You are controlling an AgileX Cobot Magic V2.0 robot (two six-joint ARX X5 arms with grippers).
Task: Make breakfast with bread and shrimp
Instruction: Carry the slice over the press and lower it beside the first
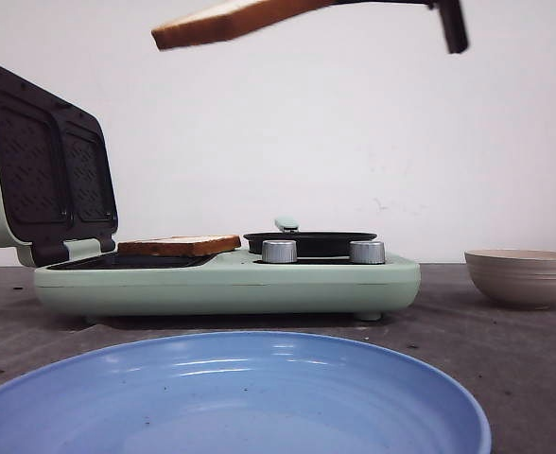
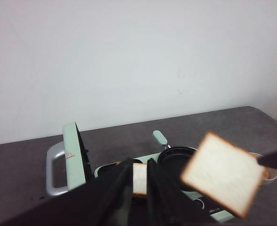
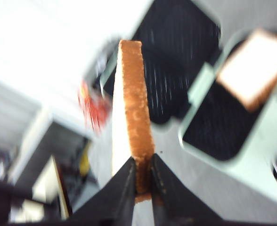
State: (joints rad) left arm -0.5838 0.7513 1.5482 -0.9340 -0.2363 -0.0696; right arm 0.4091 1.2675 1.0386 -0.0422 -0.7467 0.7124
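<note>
Carefully, we carry the second bread slice (image 1: 231, 21), clenched edge-on in the right gripper (image 3: 143, 181), high above the sandwich maker (image 1: 226, 282); we still hold it clear of the first slice (image 1: 179, 246). The left gripper (image 2: 137, 188) looks empty, jaws slightly parted.

This looked like a test room or lab set up as a pretend kitchen. A green sandwich maker (image 1: 226, 279) sat on a plain dark table (image 1: 505, 350) before a bare white wall (image 1: 354, 123). A blue plate (image 1: 231, 397) and a small bowl (image 1: 524, 274) sat nearby. The blurry right wrist view seemed to show shelves (image 3: 39, 155) with stuff, maybe storage.
</note>
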